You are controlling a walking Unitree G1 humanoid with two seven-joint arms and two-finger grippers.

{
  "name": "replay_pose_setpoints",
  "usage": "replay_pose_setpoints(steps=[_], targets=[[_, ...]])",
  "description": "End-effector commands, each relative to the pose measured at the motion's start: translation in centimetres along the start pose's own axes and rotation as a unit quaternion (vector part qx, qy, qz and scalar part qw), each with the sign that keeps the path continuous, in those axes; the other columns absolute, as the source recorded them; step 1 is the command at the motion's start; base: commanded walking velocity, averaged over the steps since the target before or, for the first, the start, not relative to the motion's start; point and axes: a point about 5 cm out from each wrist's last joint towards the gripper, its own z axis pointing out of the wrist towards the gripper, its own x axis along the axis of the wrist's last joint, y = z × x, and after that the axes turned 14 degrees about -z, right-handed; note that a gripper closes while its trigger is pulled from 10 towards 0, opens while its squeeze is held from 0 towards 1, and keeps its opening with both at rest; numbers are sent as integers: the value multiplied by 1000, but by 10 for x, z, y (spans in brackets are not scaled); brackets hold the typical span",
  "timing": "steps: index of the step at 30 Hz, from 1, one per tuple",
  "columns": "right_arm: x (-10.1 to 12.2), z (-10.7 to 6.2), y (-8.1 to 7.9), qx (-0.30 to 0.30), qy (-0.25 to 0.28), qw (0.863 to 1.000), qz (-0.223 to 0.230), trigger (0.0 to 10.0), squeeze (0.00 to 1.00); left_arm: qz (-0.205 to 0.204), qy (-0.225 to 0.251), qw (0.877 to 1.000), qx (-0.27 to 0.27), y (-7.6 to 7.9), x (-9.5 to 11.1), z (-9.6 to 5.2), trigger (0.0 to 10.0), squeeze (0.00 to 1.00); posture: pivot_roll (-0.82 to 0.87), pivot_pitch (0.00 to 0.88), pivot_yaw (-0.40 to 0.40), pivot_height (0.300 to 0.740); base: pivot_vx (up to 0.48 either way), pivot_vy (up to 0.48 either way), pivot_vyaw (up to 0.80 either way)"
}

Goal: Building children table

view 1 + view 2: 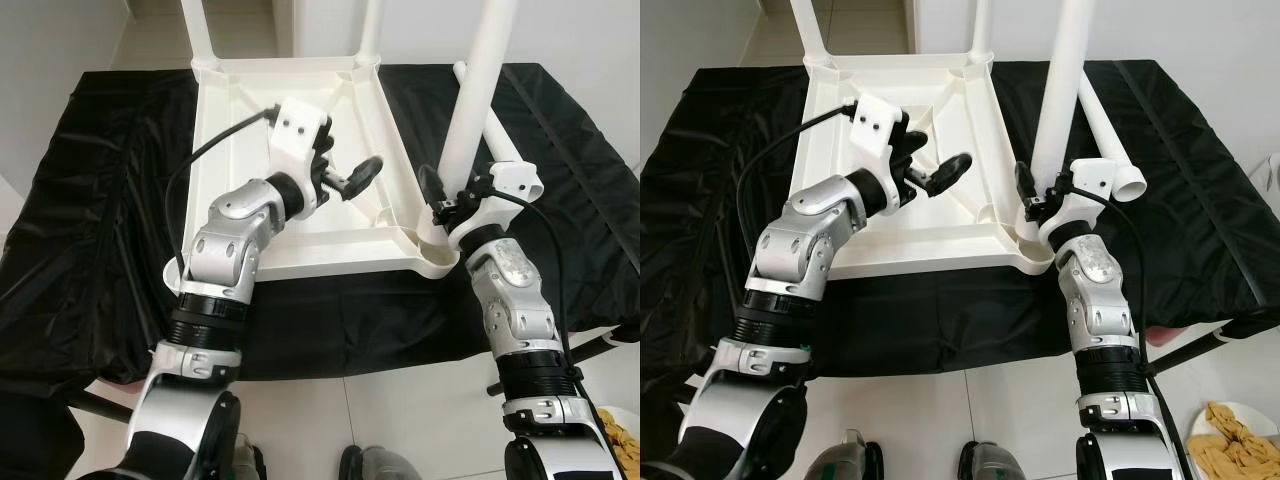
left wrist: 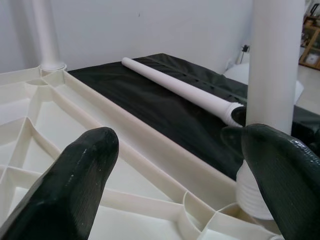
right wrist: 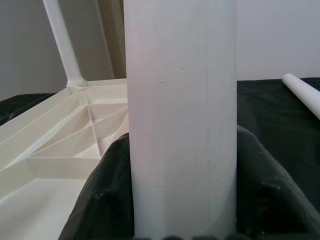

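A white plastic tabletop (image 1: 300, 150) lies upside down on a black cloth (image 1: 90, 230), its ribbed underside up, with raised ribs running diagonally to a round socket at each corner. It takes up the middle of the cloth, nearer the far edge than the near one.

Four white round legs can be counted. Two stand upright in corner sockets: one at the far left corner (image 1: 195, 30) and one at the far right corner (image 1: 372, 30); a third is held upright at the near right corner (image 1: 478, 90), not yet seated in its socket. The fourth leg (image 1: 1110, 130) lies loose on the cloth just beside the tabletop's right edge, its open end towards the near side. The near left corner is hidden behind the left arm.

The right gripper (image 1: 447, 192) is clamped around the near right leg low down, just above its socket; the right wrist view shows a black finger pressed to each side of the tube. The left gripper (image 1: 342, 180) hovers over the middle of the tabletop with its fingers (image 2: 75, 185) spread wide, holding nothing and pointing towards the near right leg.

No writing, brand or label can be read on any part.

On the floor by the near right corner a white plate (image 1: 1240, 445) holds something crumpled and yellow.
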Motion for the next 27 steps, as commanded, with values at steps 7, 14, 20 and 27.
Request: replay_pose_setpoints(steps=[7,14,20,27], targets=[[3,5,-4,56,11,998,-3,10000,0,-71,-2,997,-27,0,9,-2,10000,0,63,63,-24,740,0,0,0],[5,6,-7,109,24,994,1,10000,0,-88,-17,994,-59,5,16,9,10000,0,58,41,-31,740,0,0,0],[7,3,-17,173,33,984,2,10000,0,-115,-23,988,-103,22,22,15,10000,0,58,27,-36,740,0,0,0],[7,0,-23,214,33,976,5,10000,0,-131,-26,983,-126,28,26,17,10000,0,56,22,-40,740,0,0,0]])
